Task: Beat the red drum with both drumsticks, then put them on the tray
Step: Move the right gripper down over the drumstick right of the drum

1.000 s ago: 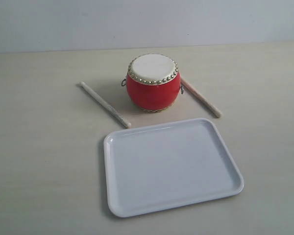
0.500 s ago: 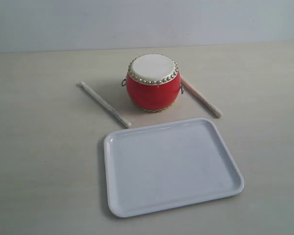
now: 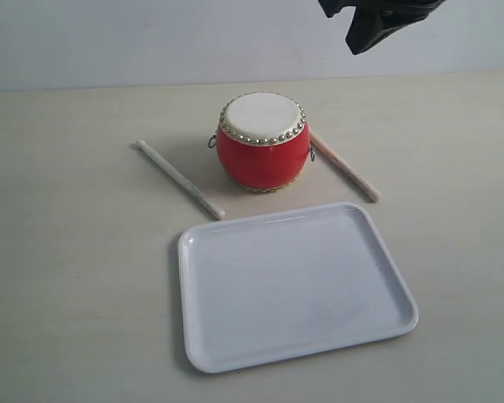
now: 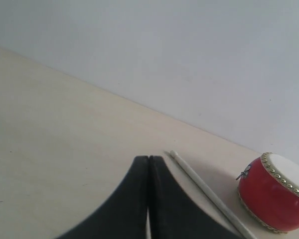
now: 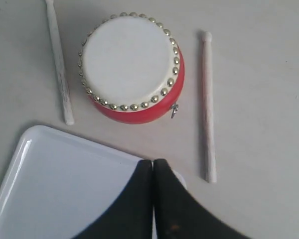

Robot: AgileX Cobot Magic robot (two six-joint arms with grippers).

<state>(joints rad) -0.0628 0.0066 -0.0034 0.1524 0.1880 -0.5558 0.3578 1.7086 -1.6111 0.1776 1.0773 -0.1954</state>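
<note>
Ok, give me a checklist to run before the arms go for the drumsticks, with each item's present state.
1. The left drumstick lies free on the table beside the red drum: ok.
2. The right drumstick lies on the drum's other side, with its near end clear to grasp: ok.
3. The drum stands upright, skin up: ok.
4. The tray has nothing on it: ok.
5. The left gripper is open for a grasp: not ok, jaws shut.
6. The right gripper is open for a grasp: not ok, jaws shut.
</note>
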